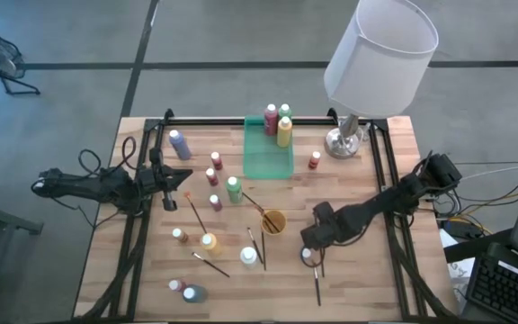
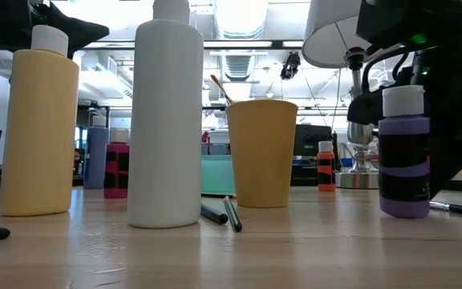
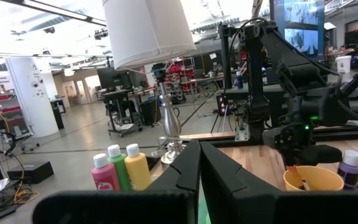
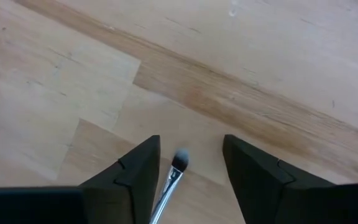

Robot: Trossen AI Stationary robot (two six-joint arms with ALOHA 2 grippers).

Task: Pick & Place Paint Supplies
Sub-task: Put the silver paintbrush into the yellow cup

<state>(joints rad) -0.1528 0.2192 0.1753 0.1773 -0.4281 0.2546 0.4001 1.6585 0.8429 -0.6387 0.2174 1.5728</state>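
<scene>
My right gripper points down at the wooden table near its front right, open. A thin paintbrush lies flat on the table between the two fingers, bristle tip forward, closer to one finger. In the high view this brush lies beside a purple bottle with a white cap. My left gripper is shut and held level above the table's left side, holding nothing. Red, green and yellow bottles stand in the green tray. Other bottles and brushes are scattered over the table's middle and front left.
An orange-yellow cup with a brush in it stands just left of my right gripper. A lamp with a white shade stands at the back right. A white bottle and a yellow bottle stand near the front edge.
</scene>
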